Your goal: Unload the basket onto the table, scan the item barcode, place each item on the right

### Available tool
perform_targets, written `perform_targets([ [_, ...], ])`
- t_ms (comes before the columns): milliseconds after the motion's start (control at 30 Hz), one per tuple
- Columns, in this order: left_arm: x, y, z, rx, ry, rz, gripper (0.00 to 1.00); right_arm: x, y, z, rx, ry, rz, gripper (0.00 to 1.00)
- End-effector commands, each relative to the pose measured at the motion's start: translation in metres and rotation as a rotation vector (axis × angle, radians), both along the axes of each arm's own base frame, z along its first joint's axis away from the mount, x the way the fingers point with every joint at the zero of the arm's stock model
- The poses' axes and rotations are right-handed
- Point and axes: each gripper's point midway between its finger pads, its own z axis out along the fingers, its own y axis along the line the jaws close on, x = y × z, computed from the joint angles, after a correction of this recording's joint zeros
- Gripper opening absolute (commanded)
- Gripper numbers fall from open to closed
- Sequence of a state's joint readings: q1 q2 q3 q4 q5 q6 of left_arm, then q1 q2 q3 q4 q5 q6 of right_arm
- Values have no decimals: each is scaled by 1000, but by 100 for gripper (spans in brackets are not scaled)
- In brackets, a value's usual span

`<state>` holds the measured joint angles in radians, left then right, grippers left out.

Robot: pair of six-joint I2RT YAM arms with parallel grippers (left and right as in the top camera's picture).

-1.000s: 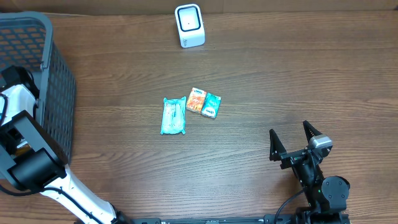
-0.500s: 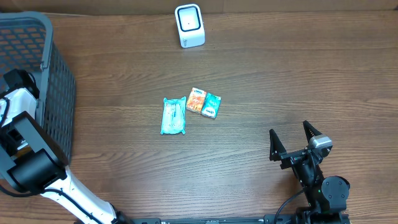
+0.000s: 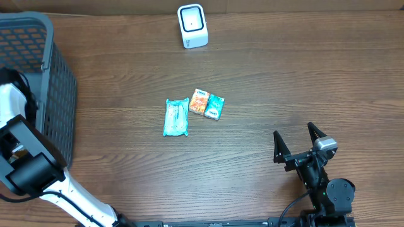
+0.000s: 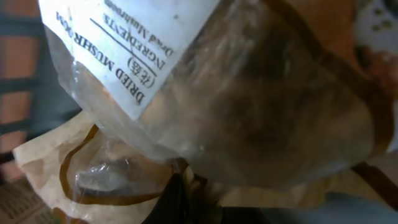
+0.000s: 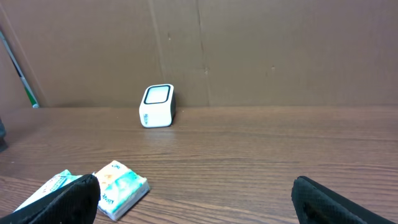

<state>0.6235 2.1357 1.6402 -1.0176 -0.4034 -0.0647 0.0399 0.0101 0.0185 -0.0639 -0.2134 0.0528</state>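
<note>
At the near right of the counter (image 3: 284,69), the right hand (image 3: 293,131) is standing with its two fingers spread as wide as they go, gripping nothing and touching nothing; both fingertips are showing at the bottom corners of its own camera view.

Farther in, near the middle of the counter, three small packets are lying flat. A teal packet (image 3: 177,118) is on the left. Just right of it, an orange packet (image 3: 199,101) and a green packet (image 3: 215,106) are lying side by side, touching each other.

Along the left edge a dark mesh basket (image 3: 60,94) is sitting, and the left arm (image 3: 11,104) is bending down into it. Inside, the left hand (image 4: 177,202) is closed tight. Its camera is pressing close to a clear bag of dried mushrooms (image 4: 267,112), which is filling nearly the whole view, with a white label (image 4: 124,43) showing at the upper left. The bag is lying over a tan wrapper (image 4: 43,155). Whether the closed fingers are pinching the bag's film is impossible to tell.

At the far edge, a white scanner (image 3: 192,25) is standing upright, well apart from the packets and from both hands.
</note>
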Motion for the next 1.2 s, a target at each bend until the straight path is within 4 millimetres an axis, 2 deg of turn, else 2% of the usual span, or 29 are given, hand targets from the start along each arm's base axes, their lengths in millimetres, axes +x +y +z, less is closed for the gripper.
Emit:
perform_targets([
  [0,44,-15,24,-125,-185,-18,4,0,2,-2,3,-1,10,100],
  [100,62,-19,55,-151,-281,-36,4,0,2,-2,3,-1,10,100],
  [200,73,-24,79,-171,-358,-53,4,0,2,-2,3,-1,10,100],
  [400,76,-27,100,-159,-410,-66,4,0,2,-2,4,-1,10,100],
  [500,76,-27,96,-162,-405,-73,5,0,2,-2,3,-1,10,100],
  [633,72,-30,75,-178,-373,-101,43,0,2,-2,3,-1,10,100],
  [767,72,-28,54,-168,-366,-117,63,0,2,-2,3,-1,10,100],
  [967,80,-17,42,-105,-373,-185,75,0,2,-2,3,-1,10,100],
  [1067,75,-4,38,-29,-343,-172,81,0,2,-2,4,-1,10,100],
  [1167,67,10,34,45,-305,-152,83,0,2,-2,4,-1,10,100],
])
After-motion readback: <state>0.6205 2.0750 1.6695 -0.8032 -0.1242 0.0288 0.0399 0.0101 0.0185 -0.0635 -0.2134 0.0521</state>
